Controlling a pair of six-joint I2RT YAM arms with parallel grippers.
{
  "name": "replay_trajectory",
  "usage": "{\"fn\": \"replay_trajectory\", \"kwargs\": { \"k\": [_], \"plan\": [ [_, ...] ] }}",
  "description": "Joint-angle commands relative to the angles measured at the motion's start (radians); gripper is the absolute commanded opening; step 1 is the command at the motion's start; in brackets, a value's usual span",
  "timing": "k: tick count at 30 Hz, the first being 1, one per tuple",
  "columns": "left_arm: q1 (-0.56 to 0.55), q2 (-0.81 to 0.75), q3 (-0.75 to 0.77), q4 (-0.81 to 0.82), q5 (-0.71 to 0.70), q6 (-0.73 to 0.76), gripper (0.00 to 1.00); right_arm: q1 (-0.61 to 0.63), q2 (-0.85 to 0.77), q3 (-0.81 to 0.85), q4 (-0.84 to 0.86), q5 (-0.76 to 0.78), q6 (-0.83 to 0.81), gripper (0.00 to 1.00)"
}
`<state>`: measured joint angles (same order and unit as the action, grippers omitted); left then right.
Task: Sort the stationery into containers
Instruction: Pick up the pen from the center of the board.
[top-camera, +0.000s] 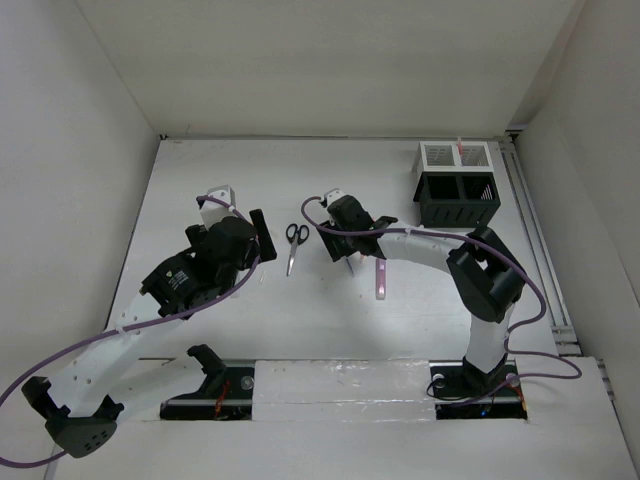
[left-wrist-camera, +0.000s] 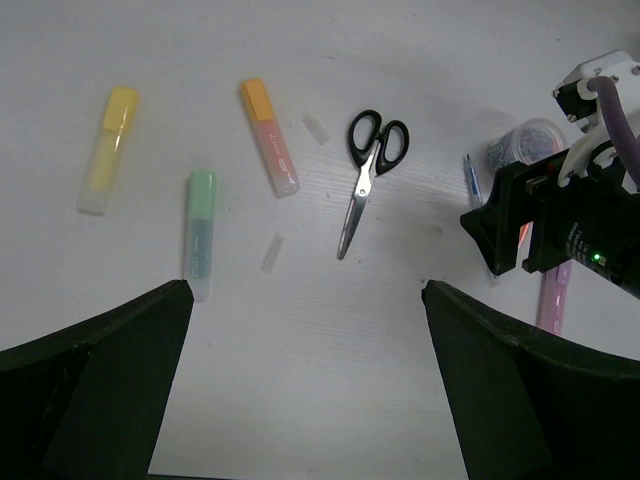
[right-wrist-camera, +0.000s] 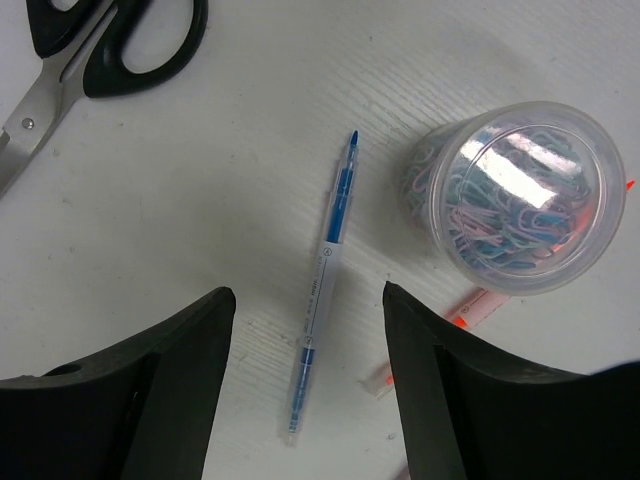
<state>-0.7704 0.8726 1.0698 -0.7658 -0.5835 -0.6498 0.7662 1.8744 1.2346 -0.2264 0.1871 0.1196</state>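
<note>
Two spread fingers (right-wrist-camera: 150, 400) of your right gripper (right-wrist-camera: 306, 292) straddle the blue pen (right-wrist-camera: 328, 245). Its long axis runs through the gap, slightly tilted, with the clip jar (right-wrist-camera: 515, 195) just beside it. Your left gripper (left-wrist-camera: 306, 288), also open, sits farther off.

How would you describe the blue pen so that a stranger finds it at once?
Find the black-handled scissors at the table's middle. Between them and a clear round tub of paper clips lies the pen. It is thin and blue, unlike the orange pen by the tub.
</note>
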Motion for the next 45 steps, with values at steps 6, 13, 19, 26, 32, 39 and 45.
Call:
{"fn": "replay_trajectory", "kwargs": {
  "k": [6, 13, 19, 26, 32, 39, 45],
  "plan": [
    [0.002, -0.003, -0.014, 0.033, 0.007, 0.030, 1.00, -0.001, 0.020, 0.017, 0.012, -0.021, 0.017, 0.63],
    [0.002, -0.012, -0.005, 0.033, 0.007, 0.030, 1.00, -0.001, 0.042, -0.003, 0.032, -0.021, 0.049, 0.59],
    [0.002, -0.012, -0.005, 0.023, -0.003, 0.021, 1.00, -0.001, 0.077, 0.006, 0.012, -0.031, 0.058, 0.57],
    [0.002, -0.021, -0.005, 0.023, -0.012, 0.021, 1.00, -0.001, 0.095, 0.006, -0.031, -0.040, 0.069, 0.35],
    [0.002, -0.021, -0.005, 0.014, -0.021, 0.021, 1.00, 0.008, 0.095, -0.038, -0.060, -0.018, 0.078, 0.09],
    [0.002, 0.011, -0.005, 0.023, -0.042, 0.000, 1.00, 0.008, 0.065, -0.083, -0.013, -0.070, 0.078, 0.00],
    [0.002, 0.072, -0.028, 0.074, 0.089, -0.072, 1.00, 0.039, -0.200, -0.126, 0.015, -0.023, 0.078, 0.00]
  ]
}}
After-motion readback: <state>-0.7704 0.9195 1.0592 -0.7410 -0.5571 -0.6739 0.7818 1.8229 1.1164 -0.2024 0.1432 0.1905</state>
